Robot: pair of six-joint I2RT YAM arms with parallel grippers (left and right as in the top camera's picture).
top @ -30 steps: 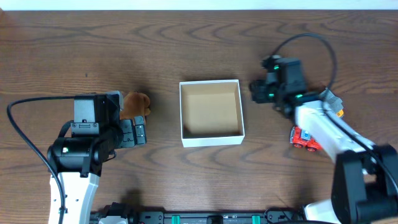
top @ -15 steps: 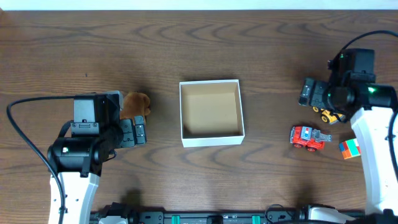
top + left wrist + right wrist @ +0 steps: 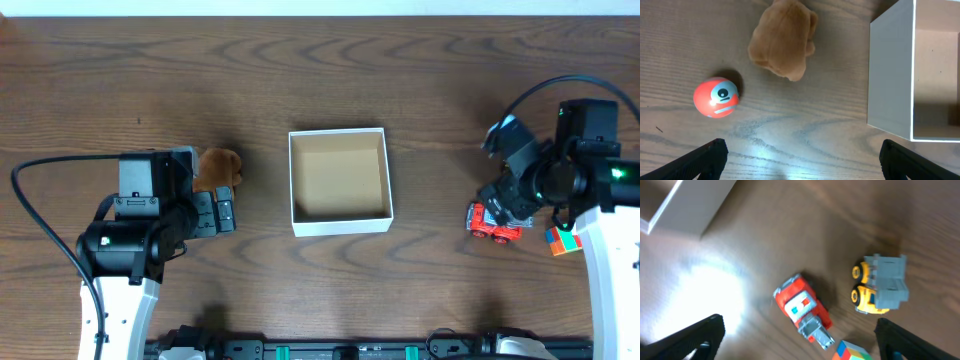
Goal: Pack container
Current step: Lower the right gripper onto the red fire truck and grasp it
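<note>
hovering over the red truck (image 3: 801, 311), the right hand (image 3: 800, 332) has its fingers spread wide and grips nothing. the truck lies slantwise, with the yellow dump truck (image 3: 880, 285) near at its 2 o'clock and a coloured block (image 3: 852, 351) just beside its tail at 5 o'clock. a finger coming down off-line could shove either neighbour or pinch only the grey tail, and the truck would twist free. the box (image 3: 340, 224) sits empty mid-counter (image 3: 330, 80), well apart at the truck's 9 o'clock. the left hand (image 3: 805, 157) is open too, near the plush toy (image 3: 784, 39) and red ball (image 3: 716, 97). half a second ago the right hand was further toward 12 o'clock and the yellow truck showed from overhead; now the arm covers it. the left arm has not moved.
</note>
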